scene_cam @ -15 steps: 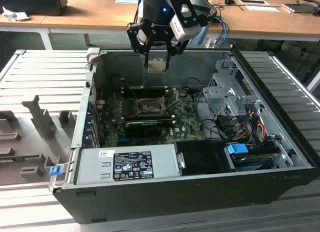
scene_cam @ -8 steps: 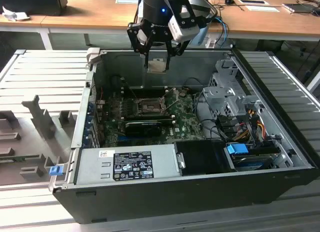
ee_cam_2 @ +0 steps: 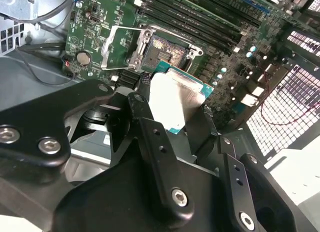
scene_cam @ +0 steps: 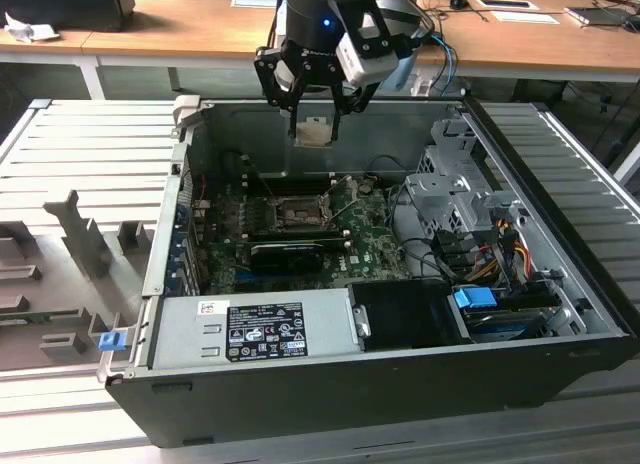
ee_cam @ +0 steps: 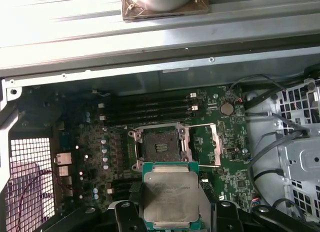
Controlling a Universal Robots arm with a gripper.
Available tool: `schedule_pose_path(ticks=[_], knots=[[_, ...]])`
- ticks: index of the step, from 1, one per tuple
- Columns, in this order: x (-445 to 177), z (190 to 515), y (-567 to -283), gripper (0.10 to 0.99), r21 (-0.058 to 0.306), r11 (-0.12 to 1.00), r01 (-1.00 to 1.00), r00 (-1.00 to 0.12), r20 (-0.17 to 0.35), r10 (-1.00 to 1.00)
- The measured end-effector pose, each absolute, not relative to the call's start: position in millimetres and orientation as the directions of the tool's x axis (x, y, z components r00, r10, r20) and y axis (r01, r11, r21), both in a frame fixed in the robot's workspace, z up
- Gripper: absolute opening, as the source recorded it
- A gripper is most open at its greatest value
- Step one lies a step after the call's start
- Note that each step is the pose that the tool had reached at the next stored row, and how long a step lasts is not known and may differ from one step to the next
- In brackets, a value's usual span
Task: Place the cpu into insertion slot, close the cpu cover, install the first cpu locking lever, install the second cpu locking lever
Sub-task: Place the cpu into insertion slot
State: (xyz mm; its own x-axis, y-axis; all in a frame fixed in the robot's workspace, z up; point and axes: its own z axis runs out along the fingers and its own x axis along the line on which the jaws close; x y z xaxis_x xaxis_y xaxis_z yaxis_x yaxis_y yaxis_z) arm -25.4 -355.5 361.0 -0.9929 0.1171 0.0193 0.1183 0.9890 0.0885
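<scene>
My gripper (scene_cam: pixel 318 122) hangs above the board in the open computer case, shut on the cpu (scene_cam: pixel 318 132), a small pale square chip. In both wrist views the cpu (ee_cam: pixel 169 196) (ee_cam_2: pixel 176 97) sits flat between the black fingers (ee_cam: pixel 125 214), silver top showing, green edge around it. Below and ahead lies the insertion slot (ee_cam: pixel 160 146) (ee_cam_2: pixel 165 49) (scene_cam: pixel 298 212), a dark square socket on the green board, bare inside. The cpu cover (ee_cam: pixel 216 144) (ee_cam_2: pixel 116 46) stands swung open at one side of the slot. The cpu is well above the slot and apart from it.
A long black card (scene_cam: pixel 285 252) lies just in front of the slot, with memory slots (ee_cam: pixel 145 111) behind it. The power supply (scene_cam: pixel 255 329), a drive cage (scene_cam: pixel 460 194) and loose cables (scene_cam: pixel 500 246) crowd the case. Grey fixtures (scene_cam: pixel 80 246) stand at the exterior view's left.
</scene>
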Motion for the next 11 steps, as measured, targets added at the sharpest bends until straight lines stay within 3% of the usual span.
schedule_pose_path(ticks=[11], knots=[[-25.4,360.2,-355.5,0.529,0.089,0.974,0.206,-0.978,0.019,0.205]])
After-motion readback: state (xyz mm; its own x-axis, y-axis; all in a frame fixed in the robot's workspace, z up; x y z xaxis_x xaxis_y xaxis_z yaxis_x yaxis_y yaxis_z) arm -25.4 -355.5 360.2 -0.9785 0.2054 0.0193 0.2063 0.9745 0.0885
